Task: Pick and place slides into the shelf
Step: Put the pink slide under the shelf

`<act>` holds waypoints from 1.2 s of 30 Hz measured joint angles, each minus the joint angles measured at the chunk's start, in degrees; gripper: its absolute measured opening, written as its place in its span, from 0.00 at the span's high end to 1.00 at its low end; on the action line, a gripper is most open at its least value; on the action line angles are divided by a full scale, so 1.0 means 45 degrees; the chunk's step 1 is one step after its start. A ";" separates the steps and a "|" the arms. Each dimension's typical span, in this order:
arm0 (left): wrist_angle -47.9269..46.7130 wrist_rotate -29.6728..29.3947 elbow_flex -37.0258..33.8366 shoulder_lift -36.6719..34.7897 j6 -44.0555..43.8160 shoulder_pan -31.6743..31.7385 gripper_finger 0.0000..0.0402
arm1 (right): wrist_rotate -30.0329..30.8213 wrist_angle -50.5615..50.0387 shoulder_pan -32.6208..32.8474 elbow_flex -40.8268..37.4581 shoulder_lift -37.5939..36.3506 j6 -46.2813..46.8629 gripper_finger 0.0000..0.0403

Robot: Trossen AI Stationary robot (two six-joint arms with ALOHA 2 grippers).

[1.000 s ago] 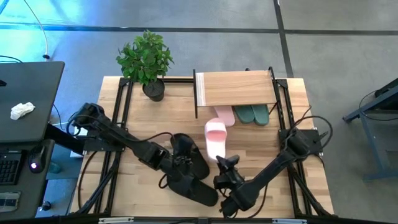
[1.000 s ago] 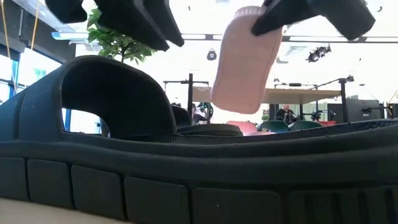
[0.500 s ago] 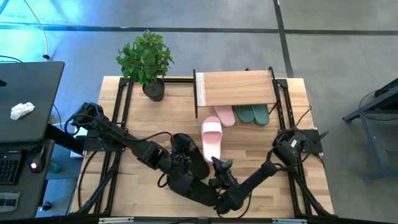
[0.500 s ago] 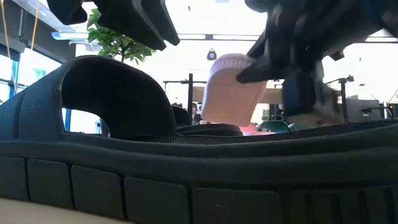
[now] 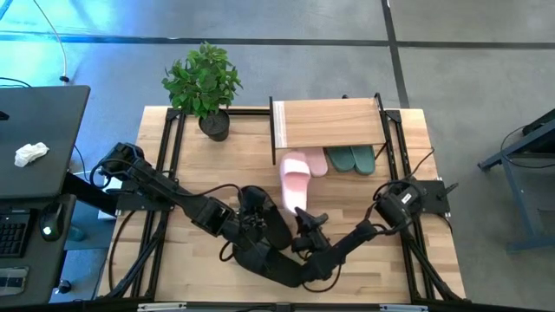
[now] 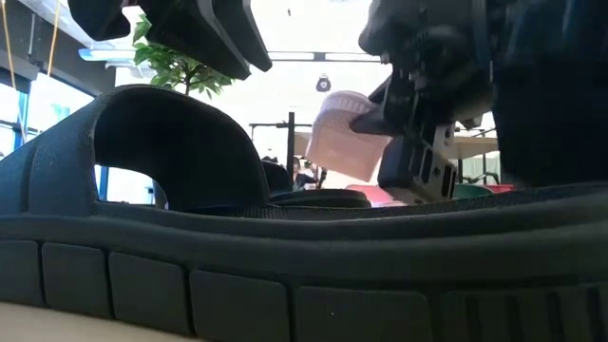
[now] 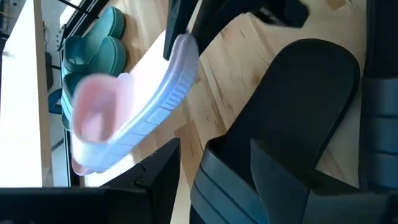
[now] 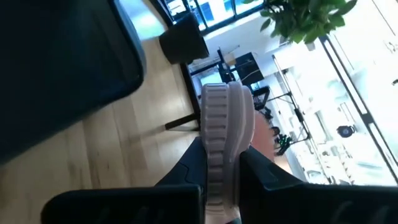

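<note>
The right gripper (image 5: 305, 217) is clamped on the heel of a pale pink slide (image 5: 295, 179), whose long axis runs toward 12 o'clock, toe nearly under the shelf (image 5: 328, 123). The left gripper (image 5: 245, 224) hangs half open over the black slides (image 5: 269, 243).

Note the grey concrete floor (image 5: 486, 69) around the light wooden worktop (image 5: 217, 165); dark seams cross it. Locate the potted plant (image 5: 204, 82) at the worktop's far left corner. To the left you find a dark desk (image 5: 39, 147) carrying a crumpled white cloth (image 5: 30, 154), with a keyboard (image 5: 10, 234) near its front edge. Blue light falls on the floor at far left. In the low view, expect bright windows (image 6: 38, 114) and ceiling lights behind.
</note>
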 joint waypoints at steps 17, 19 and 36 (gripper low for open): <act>0.0000 -0.0005 0.0005 0.0001 0.0034 0.0000 0.58 | 0.0866 -0.0065 -0.0965 -0.0817 -0.0003 0.2130 0.95; -0.0040 -0.0005 0.0005 -0.0003 0.0034 0.0000 0.58 | 0.0847 -0.0062 -0.1106 -0.0817 -0.0003 0.2264 0.95; -0.0437 -0.0571 0.0005 -0.0002 0.0131 0.0005 0.59 | 0.0843 -0.0025 -0.1648 -0.0802 -0.0003 0.3491 0.95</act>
